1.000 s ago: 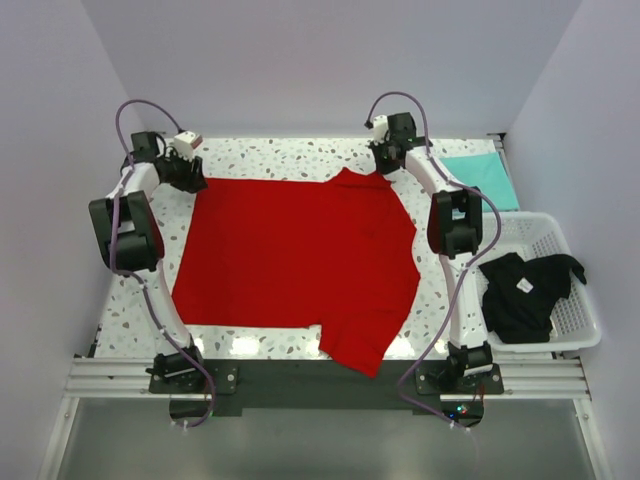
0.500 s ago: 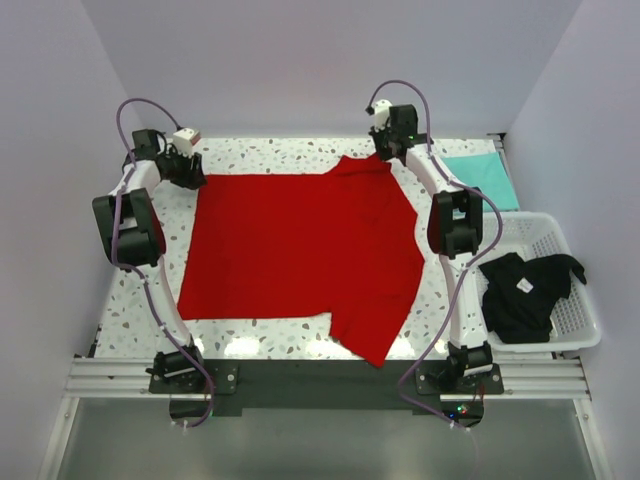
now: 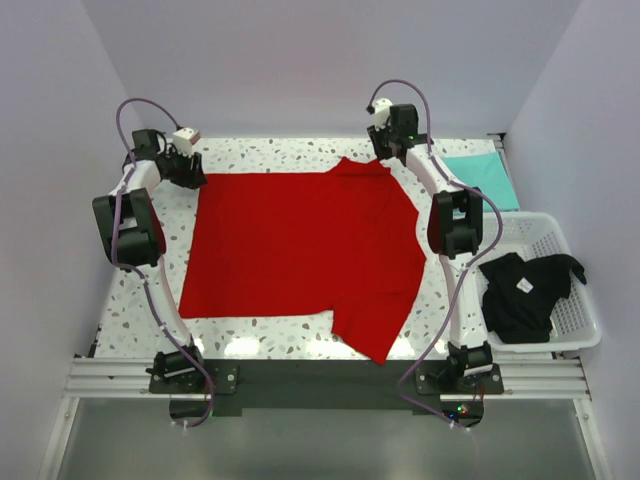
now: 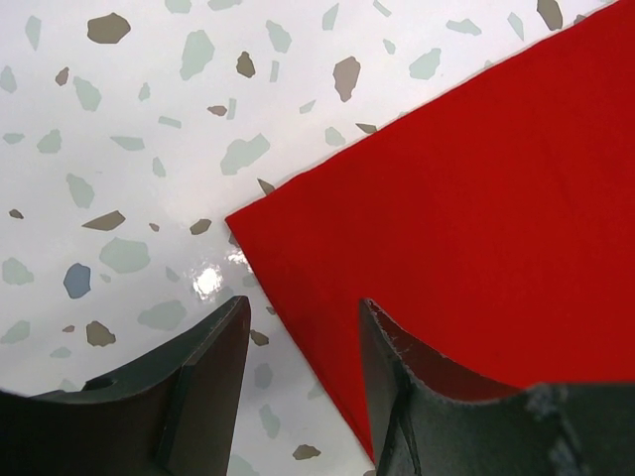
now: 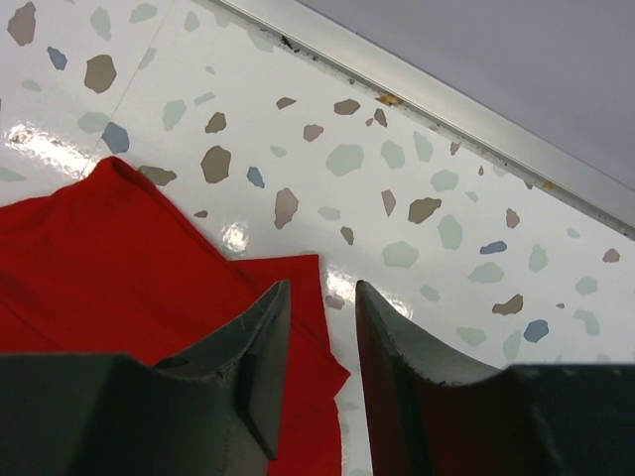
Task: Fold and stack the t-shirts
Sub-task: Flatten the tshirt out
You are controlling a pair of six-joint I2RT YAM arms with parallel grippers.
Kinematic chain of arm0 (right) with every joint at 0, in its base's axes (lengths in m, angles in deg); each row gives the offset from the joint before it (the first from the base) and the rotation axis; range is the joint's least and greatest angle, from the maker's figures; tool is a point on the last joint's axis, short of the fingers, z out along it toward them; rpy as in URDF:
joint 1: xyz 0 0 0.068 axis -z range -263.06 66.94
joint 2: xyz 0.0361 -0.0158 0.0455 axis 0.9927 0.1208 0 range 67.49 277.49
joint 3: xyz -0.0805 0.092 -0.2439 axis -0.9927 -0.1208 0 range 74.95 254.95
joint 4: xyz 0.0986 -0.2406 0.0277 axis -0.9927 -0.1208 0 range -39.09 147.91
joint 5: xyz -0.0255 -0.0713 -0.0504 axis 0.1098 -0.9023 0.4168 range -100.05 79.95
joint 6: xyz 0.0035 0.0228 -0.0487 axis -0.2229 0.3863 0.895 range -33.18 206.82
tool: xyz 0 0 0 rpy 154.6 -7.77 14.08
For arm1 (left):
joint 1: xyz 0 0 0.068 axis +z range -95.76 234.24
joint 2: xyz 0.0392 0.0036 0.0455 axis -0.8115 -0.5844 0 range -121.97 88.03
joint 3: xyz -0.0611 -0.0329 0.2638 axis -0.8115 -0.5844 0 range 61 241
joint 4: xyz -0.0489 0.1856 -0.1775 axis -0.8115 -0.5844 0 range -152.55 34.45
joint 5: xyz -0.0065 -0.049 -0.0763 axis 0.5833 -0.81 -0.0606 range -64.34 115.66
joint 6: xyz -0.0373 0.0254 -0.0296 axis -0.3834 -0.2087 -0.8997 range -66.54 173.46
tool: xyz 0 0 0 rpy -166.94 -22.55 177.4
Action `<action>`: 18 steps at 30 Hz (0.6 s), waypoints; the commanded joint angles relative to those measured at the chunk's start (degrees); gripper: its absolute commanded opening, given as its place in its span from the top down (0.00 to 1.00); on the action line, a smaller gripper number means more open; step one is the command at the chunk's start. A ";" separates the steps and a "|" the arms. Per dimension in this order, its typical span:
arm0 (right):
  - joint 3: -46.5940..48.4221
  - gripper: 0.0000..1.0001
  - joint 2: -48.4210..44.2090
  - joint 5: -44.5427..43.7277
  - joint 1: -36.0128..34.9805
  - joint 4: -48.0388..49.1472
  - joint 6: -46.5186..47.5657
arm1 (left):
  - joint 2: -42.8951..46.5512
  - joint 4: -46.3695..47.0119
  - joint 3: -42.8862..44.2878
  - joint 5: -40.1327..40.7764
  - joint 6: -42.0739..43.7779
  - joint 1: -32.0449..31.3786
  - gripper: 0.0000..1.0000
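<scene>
Red cotton-like cloth fills most of the work surface: the red t-shirt (image 3: 300,250) lies spread flat and sideways on the speckled table (image 3: 130,320), its hem toward the left, one sleeve at the far right and the other reaching down to the near edge. It looks thin, light and limp, so it will probably sag and crease wherever it is lifted and slide easily over the glossy top. Pinching it at corners or along an edge, with two holds kept level, seems the best way to carry a fold over without bunching. The left gripper (image 4: 303,317) hangs low over the far hem corner with its jaws apart. That corner lies just ahead of the gap, the cloth's edge runs in under the right-hand finger, and nothing is pinched. The right gripper (image 5: 319,297) sits over the far sleeve, only partly open, with a small pointed flap of red cloth lying in the gap and no grip on it. Those two spots look like the natural holds for a first fold. Beyond the right arm, the mint-teal t-shirt (image 3: 483,178) rests flat at the table's far right corner and appears already folded, a likely base for the stack. Farther right, the black t-shirt (image 3: 525,290) lies crumpled in the white lattice basket (image 3: 575,335), one sleeve draped over its rim, and it awaits folding.
</scene>
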 commanded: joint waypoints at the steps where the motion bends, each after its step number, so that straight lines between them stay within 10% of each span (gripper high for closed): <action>1: -1.22 0.63 -3.26 -1.39 0.45 -1.18 0.62 | 1.24 2.44 -0.33 -1.68 -0.69 0.33 0.47; 18: -3.25 0.60 -1.86 -3.07 2.30 -7.50 -7.12 | 2.29 2.18 -1.65 -1.86 -0.16 0.07 0.47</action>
